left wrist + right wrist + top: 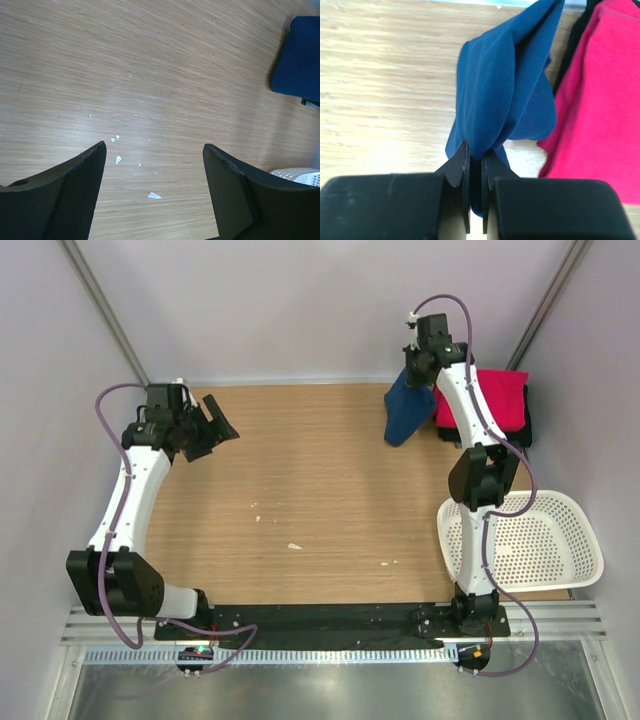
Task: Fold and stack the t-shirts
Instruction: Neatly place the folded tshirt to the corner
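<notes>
The right hand (476,160) is clamping tight on the navy t-shirt (505,90), dangling it just beside the pink-red t-shirt (600,100), probably for stacking there. The left hand (155,147) is hovering spread wide and empty, well apart from the pink-red t-shirt.

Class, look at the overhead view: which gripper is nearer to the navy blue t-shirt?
The right. The right gripper is shut on the navy blue t-shirt, holding it up; the left gripper hangs open across the table from it, touching no cloth.

table (320,460): wood-grain | basket (560,540): white, perforated, near right edge | scraps (294,546): small white bits mid-table
</notes>
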